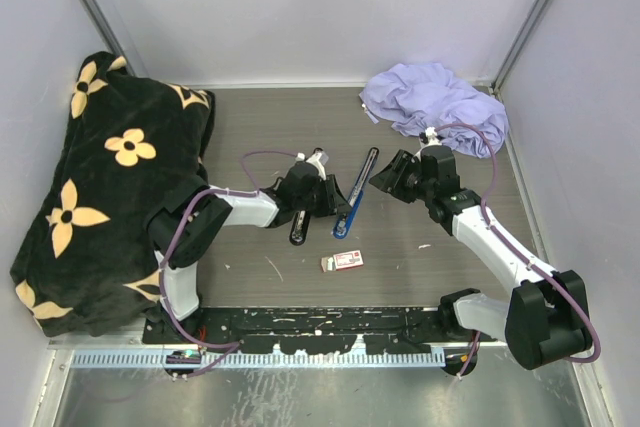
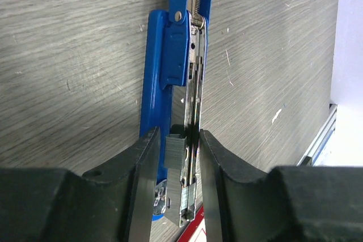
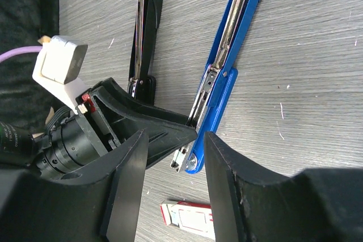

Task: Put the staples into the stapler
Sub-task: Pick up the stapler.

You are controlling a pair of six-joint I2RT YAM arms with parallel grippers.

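Though astride stapler, left jaws apart

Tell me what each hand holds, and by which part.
Left hand: the blue stapler's metal staple channel between its fingers, flanked on its sides; contact cannot be told. Right hand: open, nothing held.

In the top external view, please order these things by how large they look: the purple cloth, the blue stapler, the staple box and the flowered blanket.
Largest to smallest:
1. flowered blanket
2. purple cloth
3. blue stapler, opened out long but thin
4. staple box
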